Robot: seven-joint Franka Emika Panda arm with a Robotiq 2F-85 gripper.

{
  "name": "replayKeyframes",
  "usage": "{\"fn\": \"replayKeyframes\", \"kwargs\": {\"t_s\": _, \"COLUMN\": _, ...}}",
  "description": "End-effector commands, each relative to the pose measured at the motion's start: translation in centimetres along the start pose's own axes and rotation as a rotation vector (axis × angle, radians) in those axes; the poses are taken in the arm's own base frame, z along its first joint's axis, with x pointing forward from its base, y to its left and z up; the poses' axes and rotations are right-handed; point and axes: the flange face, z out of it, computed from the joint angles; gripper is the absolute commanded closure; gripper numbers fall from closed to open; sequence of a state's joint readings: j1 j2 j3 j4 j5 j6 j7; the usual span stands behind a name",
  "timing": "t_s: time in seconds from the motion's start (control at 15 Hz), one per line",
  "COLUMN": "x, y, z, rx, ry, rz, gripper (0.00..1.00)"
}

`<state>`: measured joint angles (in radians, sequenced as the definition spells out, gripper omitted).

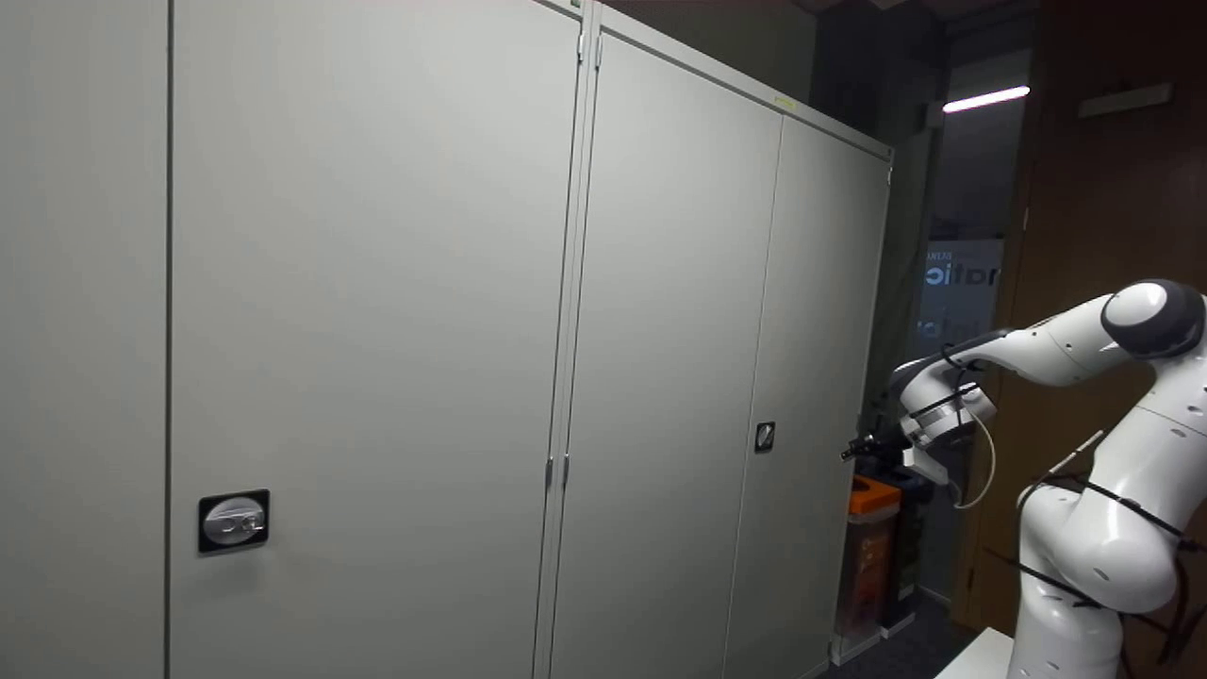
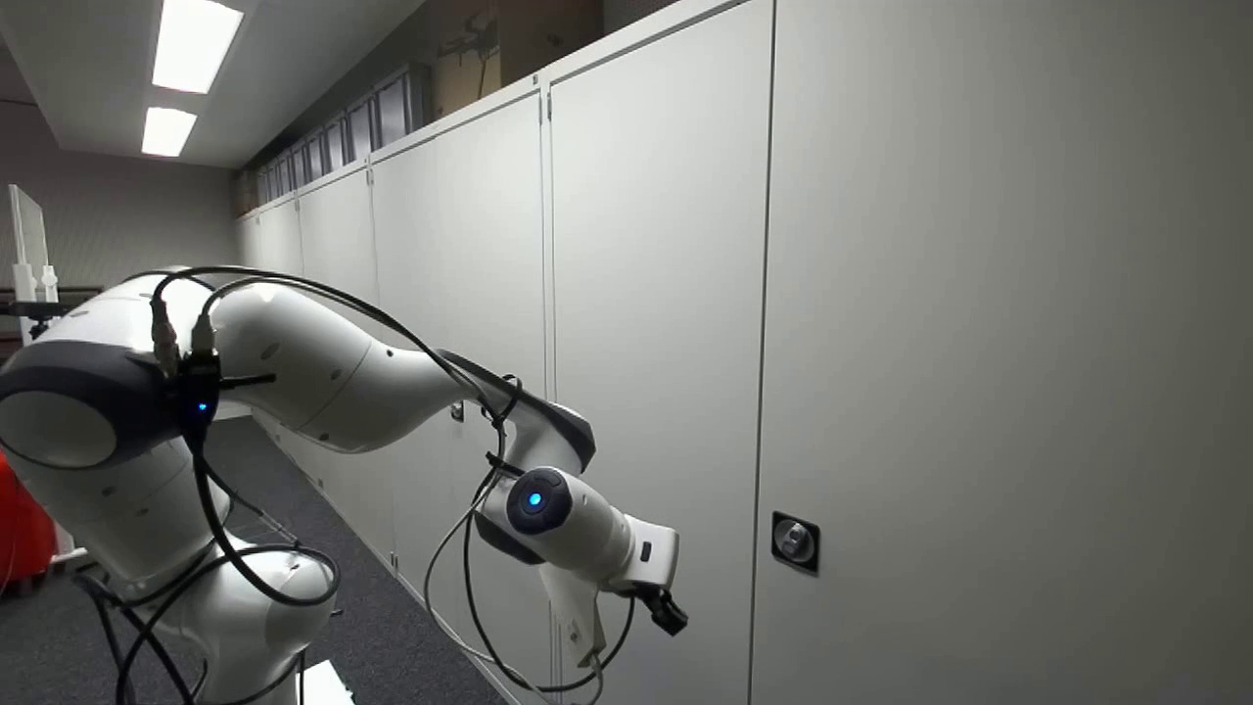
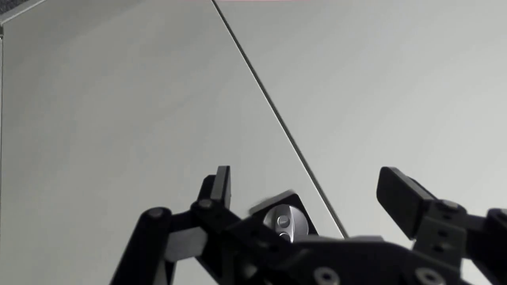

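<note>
My gripper (image 3: 305, 178) is open and empty in the wrist view, its black fingers spread wide in front of pale grey cabinet doors (image 3: 138, 99). A round silver turn handle (image 3: 298, 222) on a black square plate shows between the fingers, nearer the left one. The gripper's own body hides its lower part. A dark door seam runs just right of the handle. In an exterior view, the gripper (image 2: 668, 615) is left of and a little below the handle (image 2: 795, 541), apart from it. In an exterior view, the gripper (image 1: 856, 447) is right of a cabinet handle (image 1: 765, 437).
Another handle (image 1: 234, 521) is on a nearer cabinet. An orange-topped bin (image 1: 872, 500) stands past the cabinet row's end, near a wooden panel (image 1: 1084, 236). Cables (image 2: 470, 587) hang loosely from the arm. A red object (image 2: 22, 524) stands behind the arm.
</note>
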<state>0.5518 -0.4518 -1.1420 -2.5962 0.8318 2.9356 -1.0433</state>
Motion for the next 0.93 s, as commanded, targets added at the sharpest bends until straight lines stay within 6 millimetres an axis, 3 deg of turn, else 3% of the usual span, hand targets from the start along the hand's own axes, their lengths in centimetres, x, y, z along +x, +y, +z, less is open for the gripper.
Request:
{"fn": "replayKeyframes", "kwargs": {"t_s": 0.0, "x": 0.2, "y": 1.0, "z": 0.5, "rx": 0.030, "ry": 0.068, "rz": -0.067, "gripper": 0.00}}
{"fn": "replayKeyframes", "kwargs": {"t_s": 0.4, "x": 0.0, "y": 3.7, "z": 1.6, "rx": 0.051, "ry": 0.126, "rz": -0.145, "gripper": 0.00}}
{"fn": "replayKeyframes", "kwargs": {"t_s": 0.87, "x": 1.9, "y": 5.8, "z": 1.4, "rx": 0.055, "ry": 0.219, "rz": -0.208, "gripper": 0.00}}
